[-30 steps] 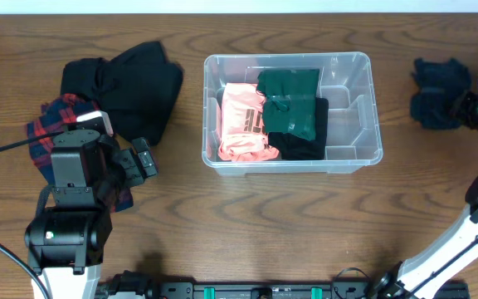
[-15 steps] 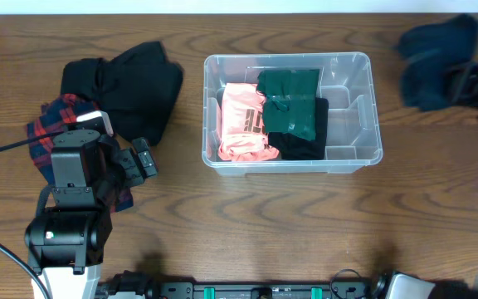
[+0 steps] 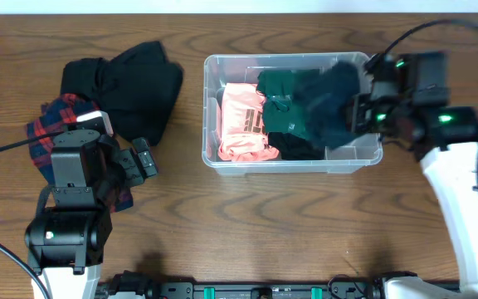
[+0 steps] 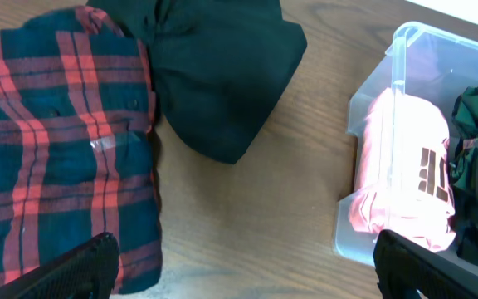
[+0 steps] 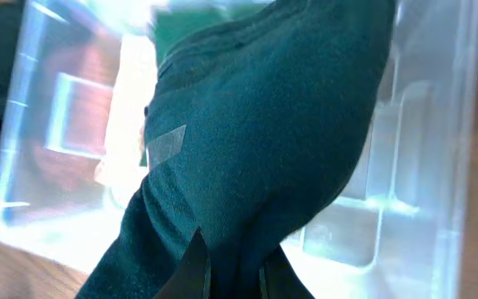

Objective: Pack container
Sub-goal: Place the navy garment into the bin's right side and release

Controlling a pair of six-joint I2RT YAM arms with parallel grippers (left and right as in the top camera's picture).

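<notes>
The right gripper [image 5: 235, 267] is clamping tight on a dark blue fabric garment [image 3: 330, 104], dangling it over the right end of the clear rectangular plastic container [image 3: 210, 108], which is sitting mid-way along the wooden worktop [image 3: 264, 224], near its far edge. The left gripper [image 4: 251, 270] is gaping wide, empty, above a red-and-blue plaid shirt [image 4: 65, 149] by the left edge.

Container [image 3: 289, 56] showing clear, colourless. Pink top [image 3: 241, 120] carrying dark lettering. Green garment [image 3: 282, 87], black garment [image 3: 293, 148] showing plain. Teal garment [image 5: 256, 124] looking dark, plain. Plaid shirt [image 4: 56, 149] running red over dark teal. Table [image 3: 264, 224] showing brown woodgrain.
</notes>
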